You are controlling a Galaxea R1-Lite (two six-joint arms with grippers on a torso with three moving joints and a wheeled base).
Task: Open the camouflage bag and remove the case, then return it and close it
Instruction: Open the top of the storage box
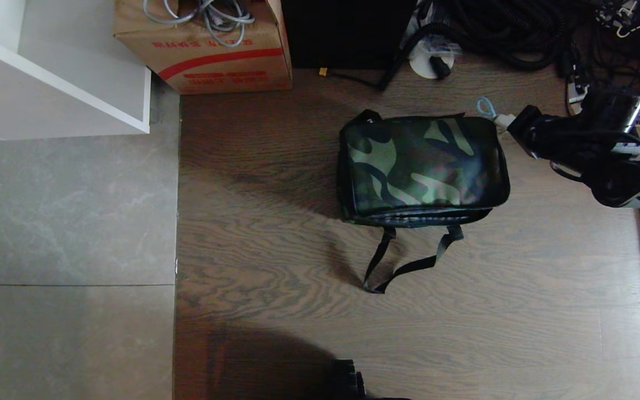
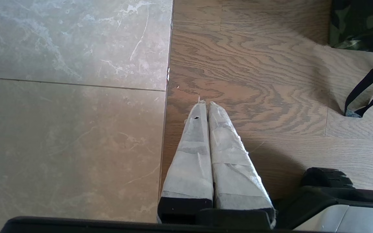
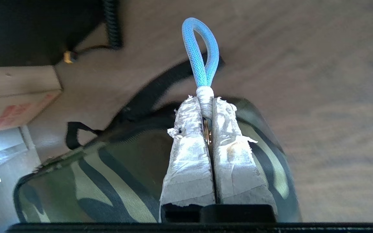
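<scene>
The camouflage bag (image 1: 423,169) lies lid-down-shut on the wood floor (image 1: 275,266), toward the far middle part of the planks, its long side running left to right and its black webbing strap (image 1: 403,261) trailing out onto open boards on the near side. The right gripper (image 3: 206,102) is at the bag's far right corner, fingers clenched on the white-wrapped base of a blue loop pull (image 3: 201,53), the loop itself poking out past the fingertips; from the head view that same blue loop (image 1: 485,106) sits just off the bag's corner with the dark right arm (image 1: 592,144) reaching in from the right edge. The case is not visible, the bag looks closed all round. Over on the other side, the left gripper (image 2: 205,104) hangs above the seam where the wood meets the grey tile floor (image 1: 64,222), its taped fingers pressed together on nothing, well apart from the bag. Room to move: broad bare planks left of and nearer than the bag; tighter at the far edge, where a red-striped cardboard box (image 1: 209,53), a black upright box (image 1: 348,33) and a tangle of black cables (image 1: 509,33) crowd the floor, and a white cabinet (image 1: 48,78) fills the far left corner
</scene>
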